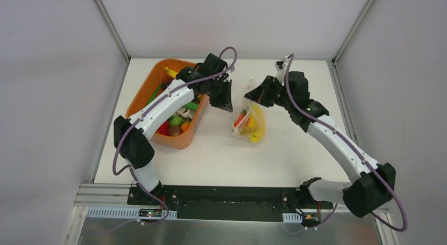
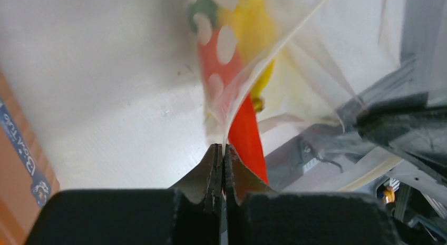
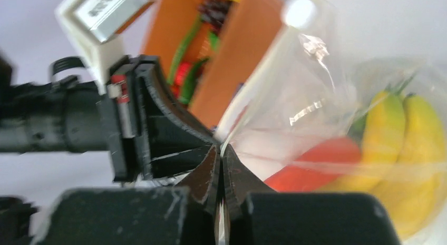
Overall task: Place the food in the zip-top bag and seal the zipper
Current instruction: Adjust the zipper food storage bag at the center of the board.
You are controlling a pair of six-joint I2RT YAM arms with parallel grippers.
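The zip-top bag is pinched from two sides at centre frame.
The left gripper and right gripper each clamp its film; the food sits inside, right of the orange tub.

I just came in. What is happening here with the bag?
The left tool and the right tool are shut on the top edge of the clear dotted plastic bag. Yellow toy bananas and a red piece are inside. More toy food lies in the orange plastic tub. Its seal is unclear.
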